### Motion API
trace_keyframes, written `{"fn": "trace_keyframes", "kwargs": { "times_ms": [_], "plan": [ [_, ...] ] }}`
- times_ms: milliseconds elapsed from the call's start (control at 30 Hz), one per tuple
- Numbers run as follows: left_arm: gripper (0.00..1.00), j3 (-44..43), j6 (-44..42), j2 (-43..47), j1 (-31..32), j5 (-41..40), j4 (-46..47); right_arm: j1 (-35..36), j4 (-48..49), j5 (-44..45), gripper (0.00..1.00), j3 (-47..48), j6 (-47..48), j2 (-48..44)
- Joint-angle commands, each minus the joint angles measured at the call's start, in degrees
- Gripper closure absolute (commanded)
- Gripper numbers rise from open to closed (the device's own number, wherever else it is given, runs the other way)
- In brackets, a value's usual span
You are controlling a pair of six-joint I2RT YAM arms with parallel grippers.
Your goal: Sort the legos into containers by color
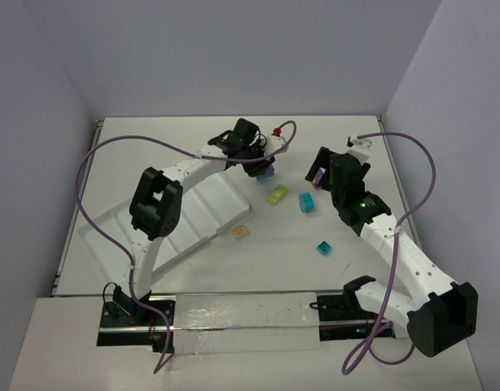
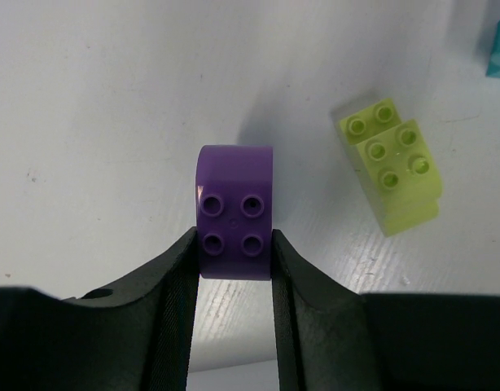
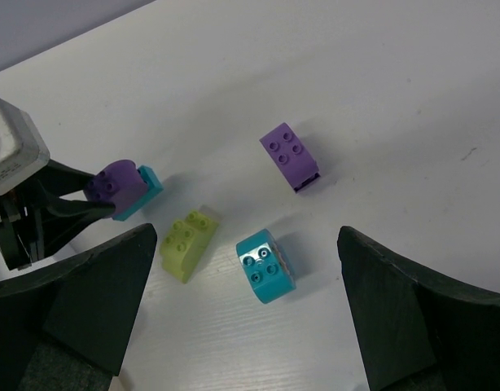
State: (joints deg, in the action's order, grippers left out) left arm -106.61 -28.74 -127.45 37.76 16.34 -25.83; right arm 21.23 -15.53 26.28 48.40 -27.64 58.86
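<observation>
In left gripper [image 2: 234, 248] — rounded purple four-stud lego [image 2: 234, 183]

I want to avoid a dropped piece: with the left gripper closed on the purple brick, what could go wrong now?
The left gripper pinches only the near end of the purple brick, so it may twist out. A teal brick is attached under it and might drop off.

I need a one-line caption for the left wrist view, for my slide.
Left pincer shut on a purple lego, with a lime-green lego lying apart on the white table.
</observation>
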Motion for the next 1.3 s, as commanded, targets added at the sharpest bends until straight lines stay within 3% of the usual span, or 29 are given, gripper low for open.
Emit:
{"fn": "trace_keyframes", "kwargs": {
  "times_ms": [0, 133, 333, 533, 600, 833, 1067, 1267],
  "plan": [
    [1.00, -1.6, 6.7, 7.6, -0.6, 4.7, 0.6, -0.1, 2.1, -3.4, 0.00, 2.5, 0.0, 0.3],
    [1.00, 4.7, 16.8, 16.3, -2.2, 8.8, 5.5, -0.1, 5.3, -12.8, 0.00, 2.0, 3.7, -1.4],
    [1.00, 16.4, 45.8, 29.7, -9.3, 14.7, 15.7, -0.1, 10.7, -30.0, 0.00, 1.4, 8.0, -4.4],
    [1.00, 35.4, 69.3, 40.2, -16.4, 27.3, 39.4, -1.5, 15.4, -50.6, 0.00, 1.3, 5.1, -4.0],
    [1.00, 40.2, 76.0, 42.6, -18.0, 30.8, 47.4, -1.9, 21.3, -58.8, 0.01, 0.1, 3.0, -2.8],
    [1.00, 45.6, 86.0, 43.2, -18.2, 38.8, 61.9, -2.0, 31.1, -70.2, 0.03, 0.1, -2.1, 2.0],
    [1.00, 49.2, 92.5, 43.3, -18.2, 41.5, 74.4, -2.0, 34.5, -71.1, 0.01, 3.1, -7.1, 8.5],
    [1.00, 49.8, 95.3, 42.1, -18.2, 42.3, 77.7, -1.8, 41.2, -72.8, 0.01, 4.4, -12.4, 12.1]
  ]
}}
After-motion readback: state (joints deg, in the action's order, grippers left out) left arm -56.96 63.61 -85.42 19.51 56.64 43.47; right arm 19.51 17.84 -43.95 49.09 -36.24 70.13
